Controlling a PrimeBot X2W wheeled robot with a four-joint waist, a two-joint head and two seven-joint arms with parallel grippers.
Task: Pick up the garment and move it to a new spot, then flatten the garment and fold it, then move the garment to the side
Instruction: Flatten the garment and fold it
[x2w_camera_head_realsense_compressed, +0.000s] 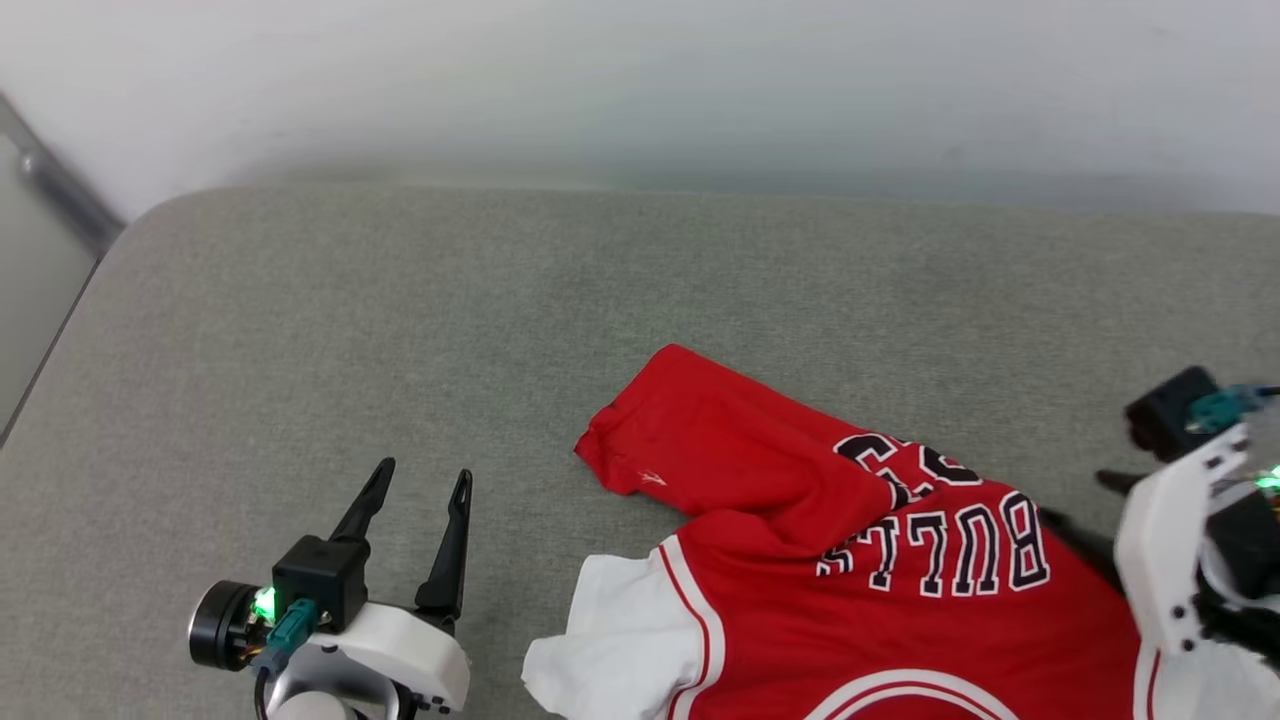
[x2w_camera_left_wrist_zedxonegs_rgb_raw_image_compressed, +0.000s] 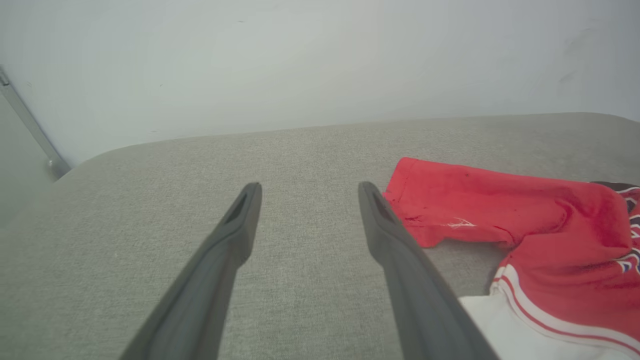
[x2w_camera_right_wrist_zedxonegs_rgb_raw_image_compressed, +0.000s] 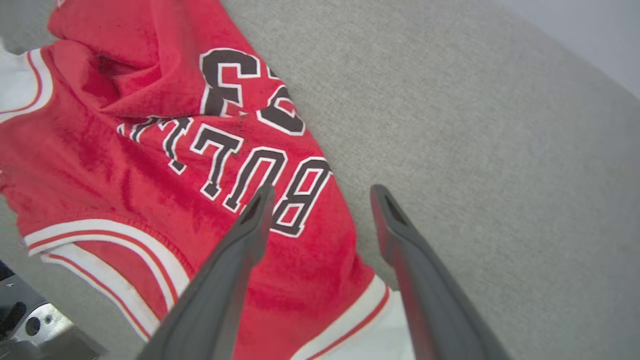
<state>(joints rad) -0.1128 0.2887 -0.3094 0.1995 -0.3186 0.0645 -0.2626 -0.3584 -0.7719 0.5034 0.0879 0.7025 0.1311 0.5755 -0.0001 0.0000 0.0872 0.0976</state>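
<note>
The garment (x2w_camera_head_realsense_compressed: 800, 540), a red jersey with white sleeves and a black "BULLS 23" print, lies rumpled on the grey padded surface (x2w_camera_head_realsense_compressed: 400, 330), its lower part folded over itself. My left gripper (x2w_camera_head_realsense_compressed: 415, 480) stands open to the left of it, apart from the cloth, with nothing between its fingers. In the left wrist view the garment (x2w_camera_left_wrist_zedxonegs_rgb_raw_image_compressed: 550, 225) lies just right of the open left gripper (x2w_camera_left_wrist_zedxonegs_rgb_raw_image_compressed: 310, 187). My right gripper (x2w_camera_head_realsense_compressed: 1075, 500) is at the garment's right edge. In the right wrist view the garment (x2w_camera_right_wrist_zedxonegs_rgb_raw_image_compressed: 125, 160) lies under the open right gripper (x2w_camera_right_wrist_zedxonegs_rgb_raw_image_compressed: 322, 192), whose jaws hold nothing.
A pale wall (x2w_camera_head_realsense_compressed: 640, 90) runs behind the grey surface. A metal strip (x2w_camera_head_realsense_compressed: 60, 190) stands at the far left corner. The surface's rounded left edge (x2w_camera_head_realsense_compressed: 70, 310) drops off there. Bare grey surface (x2w_camera_right_wrist_zedxonegs_rgb_raw_image_compressed: 475, 150) lies to the garment's right in the right wrist view.
</note>
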